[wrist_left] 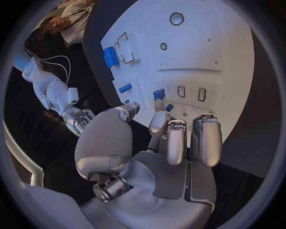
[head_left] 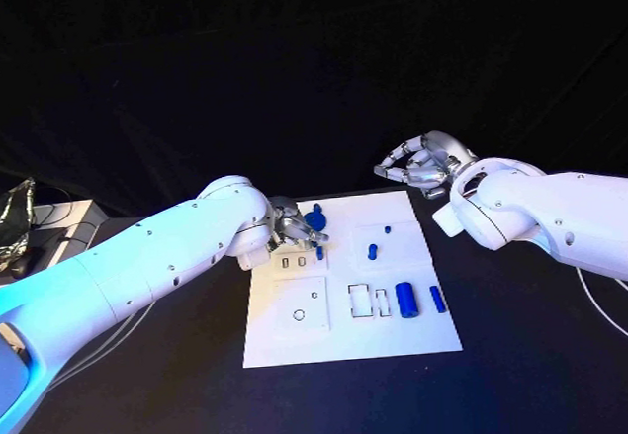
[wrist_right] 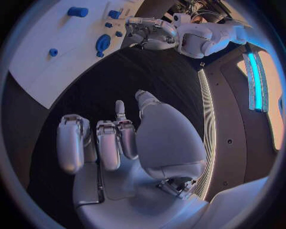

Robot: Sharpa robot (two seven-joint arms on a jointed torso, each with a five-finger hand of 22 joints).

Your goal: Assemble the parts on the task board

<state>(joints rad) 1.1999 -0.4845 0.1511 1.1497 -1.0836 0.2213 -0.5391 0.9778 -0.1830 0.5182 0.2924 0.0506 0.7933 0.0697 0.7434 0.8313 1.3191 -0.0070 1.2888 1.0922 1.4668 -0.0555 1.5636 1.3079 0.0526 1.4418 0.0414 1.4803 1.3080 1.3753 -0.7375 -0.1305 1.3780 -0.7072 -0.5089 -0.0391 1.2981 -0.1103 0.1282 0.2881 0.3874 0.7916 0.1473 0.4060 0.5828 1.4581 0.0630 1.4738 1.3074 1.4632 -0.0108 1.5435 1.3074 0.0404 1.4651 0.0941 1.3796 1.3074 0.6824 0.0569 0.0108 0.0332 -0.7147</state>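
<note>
the task board (head_left: pixel 354 345) is lying in the middle of the black table (head_left: pixel 552 361). the left hand (head_left: pixel 292 225) is hovering over the board's far left corner, fingers partly curled and apart, gripping nothing. the right hand (head_left: pixel 426 164) is hanging beyond the board's far right corner, off it, fingers loosely curled and empty. blue parts (head_left: pixel 406 298) are sitting on the board's right half, with one round part (head_left: pixel 316 215) just beside the left hand.

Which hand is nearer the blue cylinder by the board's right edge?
Left. The left hand is over the board's far left corner; the right hand hovers off the board, beyond its far edge, farther from the cylinder.
</note>
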